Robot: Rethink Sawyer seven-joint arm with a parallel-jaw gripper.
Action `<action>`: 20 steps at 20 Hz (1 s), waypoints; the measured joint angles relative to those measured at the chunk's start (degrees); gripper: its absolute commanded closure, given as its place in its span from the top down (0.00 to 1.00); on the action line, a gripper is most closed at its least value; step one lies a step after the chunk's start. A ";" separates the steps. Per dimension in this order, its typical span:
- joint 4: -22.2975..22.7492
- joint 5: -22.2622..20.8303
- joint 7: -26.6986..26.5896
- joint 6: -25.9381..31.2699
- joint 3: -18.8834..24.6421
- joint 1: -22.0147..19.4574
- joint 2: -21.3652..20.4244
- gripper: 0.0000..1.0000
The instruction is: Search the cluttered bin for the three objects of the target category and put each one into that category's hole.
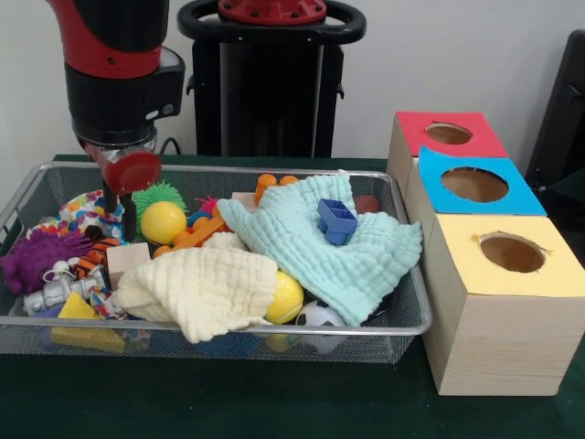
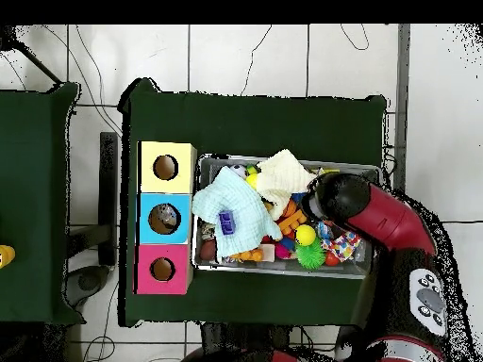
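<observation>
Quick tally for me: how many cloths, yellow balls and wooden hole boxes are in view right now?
Cloths: 2, pale green and cream.
Yellow balls: 2, one by the arm, one under the cream cloth.
Hole boxes: 3, red, blue, yellow.
Total: 7.

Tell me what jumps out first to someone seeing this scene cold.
The wire mesh bin heaped with bright toys, with a mint cloth and a cream cloth draped on top. Beside it stand three wooden boxes with holes, topped red, blue and yellow. The red and black arm hangs over the bin's end farthest from the boxes.
</observation>
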 measured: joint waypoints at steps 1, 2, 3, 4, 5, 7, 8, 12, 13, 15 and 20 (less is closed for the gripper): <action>0.34 -0.31 0.00 0.00 0.00 0.04 -0.30 1.00; 0.50 -0.46 0.00 0.00 0.00 0.07 -0.50 1.00; 0.58 -0.55 0.00 0.01 0.00 0.11 -0.63 1.00; 0.66 -0.65 0.00 0.02 -0.01 0.14 -0.77 1.00; 0.68 -0.67 0.00 0.12 -0.02 0.22 -0.93 1.00; 0.71 -0.70 0.00 0.37 -0.06 0.41 -1.18 1.00; 0.71 -0.71 0.00 0.52 -0.10 0.52 -1.27 1.00; 0.70 -0.71 0.00 0.72 -0.65 1.20 -1.17 1.00; 0.69 -0.71 0.00 0.72 -0.71 1.28 -1.11 1.00; 0.62 -0.71 0.00 0.72 -0.89 1.45 -0.71 1.00; -0.49 -0.71 0.00 0.77 -1.23 1.55 1.26 1.00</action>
